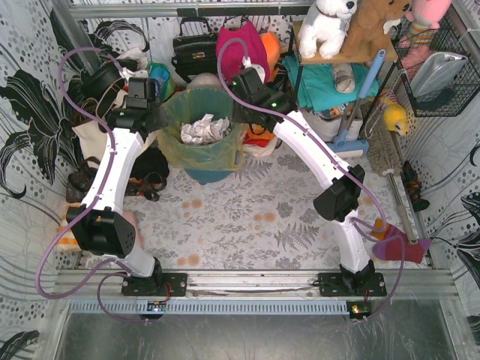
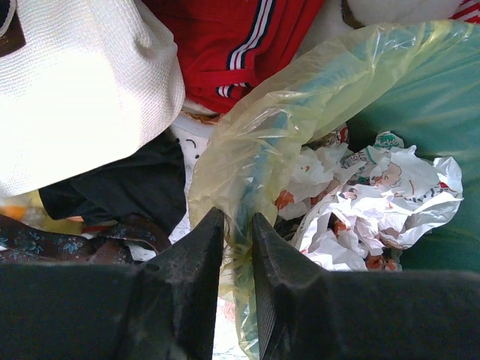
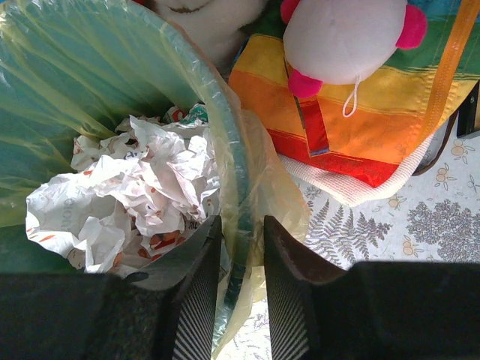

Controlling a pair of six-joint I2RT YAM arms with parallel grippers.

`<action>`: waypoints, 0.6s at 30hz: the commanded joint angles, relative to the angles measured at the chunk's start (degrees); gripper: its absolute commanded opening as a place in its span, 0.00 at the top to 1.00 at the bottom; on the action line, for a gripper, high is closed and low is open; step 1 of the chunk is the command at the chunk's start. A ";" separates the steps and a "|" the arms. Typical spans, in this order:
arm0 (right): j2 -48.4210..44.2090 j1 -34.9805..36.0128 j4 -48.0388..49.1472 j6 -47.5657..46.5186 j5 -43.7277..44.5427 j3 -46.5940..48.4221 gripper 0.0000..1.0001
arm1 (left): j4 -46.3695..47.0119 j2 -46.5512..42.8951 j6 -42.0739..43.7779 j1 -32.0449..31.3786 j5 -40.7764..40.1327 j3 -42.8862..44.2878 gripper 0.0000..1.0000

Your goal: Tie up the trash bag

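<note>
Your trash bag point(image 1: 196, 150), thin yellow-green plastic, lines a teal bin point(image 1: 214, 177) standing at the middle of the desk's point(image 1: 247, 225) far edge. Crumpled white paper point(image 1: 204, 129) is heaped inside it.

Your left tool point(image 2: 237, 219) sits at the bag's left rim. In the left wrist view its two fingers are nearly together, with a gathered fold of the plastic between them, not yet pinched.

Your right tool point(image 3: 241, 223) sits at the right rim. Its fingers stand a little apart, one inside and one outside, straddling the bin's lip and the plastic draped over it. Whether they press on it is hard to judge from this angle.

A cream tote point(image 2: 75, 90) lies just left of the bin, and a rainbow-striped cloth point(image 3: 352, 112) just right.
</note>
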 commanded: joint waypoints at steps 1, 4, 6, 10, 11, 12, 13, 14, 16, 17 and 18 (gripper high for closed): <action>0.70 0.39 0.08 -1.34 -0.26 2.10 0.71 | 2.64 0.72 1.21 0.65 1.27 -0.12 0.71; 0.52 0.42 0.08 -1.26 0.07 1.68 0.73 | 2.52 1.03 1.36 0.60 1.44 -0.01 0.74; 0.47 0.47 0.09 -1.19 0.09 1.44 0.73 | 2.38 1.12 1.41 0.64 1.90 0.11 0.76; 0.51 0.46 0.33 -1.28 0.04 1.42 0.77 | 2.07 1.50 1.58 0.69 2.03 0.02 0.80; 0.59 0.47 0.34 -1.22 0.05 1.47 0.79 | 1.99 1.44 1.58 0.65 1.91 0.02 0.81; 0.60 0.47 0.34 -1.29 0.05 1.47 0.80 | 1.87 1.41 1.69 0.65 1.89 -0.02 0.82; 0.60 0.45 0.35 -1.28 0.02 1.47 0.82 | 1.81 1.33 1.71 0.65 1.82 -0.06 0.83; 0.60 0.47 0.34 -1.12 0.02 1.47 0.84 | 1.77 1.22 1.67 0.65 1.84 -0.14 0.86; 0.53 0.47 0.34 -1.05 0.07 1.47 0.88 | 1.64 1.25 1.99 0.65 2.26 -0.09 0.93; 0.52 0.47 0.34 -1.05 0.03 1.47 0.90 | 1.48 1.32 2.02 0.65 2.44 -0.01 0.95; 0.49 0.47 0.34 -1.01 0.02 1.47 0.93 | 1.28 1.41 2.12 0.65 2.68 0.08 0.96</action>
